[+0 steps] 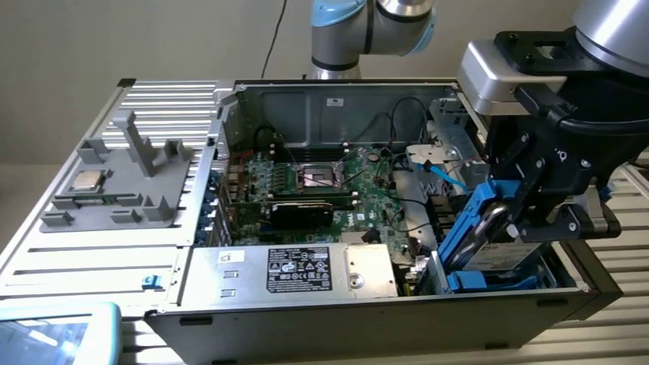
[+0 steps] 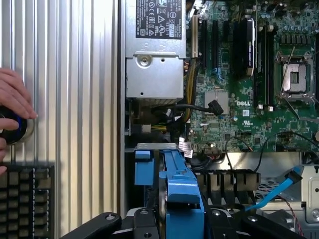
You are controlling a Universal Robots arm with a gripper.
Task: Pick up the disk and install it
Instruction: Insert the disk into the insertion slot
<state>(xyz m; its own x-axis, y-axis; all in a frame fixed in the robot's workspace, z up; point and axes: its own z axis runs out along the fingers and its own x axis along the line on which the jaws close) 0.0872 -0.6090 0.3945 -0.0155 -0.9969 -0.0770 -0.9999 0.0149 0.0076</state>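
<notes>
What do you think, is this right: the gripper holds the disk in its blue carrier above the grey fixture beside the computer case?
Not quite. In the exterior view the gripper holds the disk in its blue carrier at the drive bay inside the computer case, not above the grey fixture.

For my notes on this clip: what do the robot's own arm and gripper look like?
The arm is made of silver-grey metal tubes with light blue joint caps. At the wrist sits a silver-grey block. The gripper is black and angular, with bolted linkage jaws, small white markings on its body and a black cable curving along its side.
</notes>
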